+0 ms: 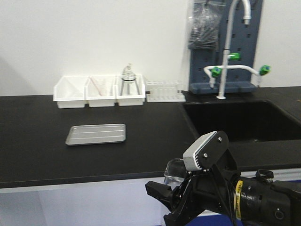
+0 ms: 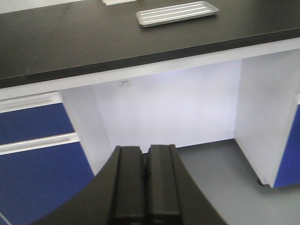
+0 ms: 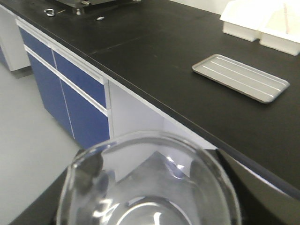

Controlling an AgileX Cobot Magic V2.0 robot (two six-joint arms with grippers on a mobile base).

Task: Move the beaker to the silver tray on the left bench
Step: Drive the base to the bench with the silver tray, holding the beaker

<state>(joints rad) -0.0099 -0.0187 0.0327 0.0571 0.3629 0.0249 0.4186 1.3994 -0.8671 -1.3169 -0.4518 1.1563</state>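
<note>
My right pincer (image 1: 173, 188) is clenched round the beaker (image 3: 150, 187), holding it in the air just short of the bench (image 1: 37, 141) edge, well apart from the tray (image 1: 96, 134), and since it's light, slick, breakable glass I'd grip mid-wall, gently.

Black right claw (image 1: 163, 203), grey housing (image 1: 205, 150), yellow label (image 1: 239, 192)
</note>
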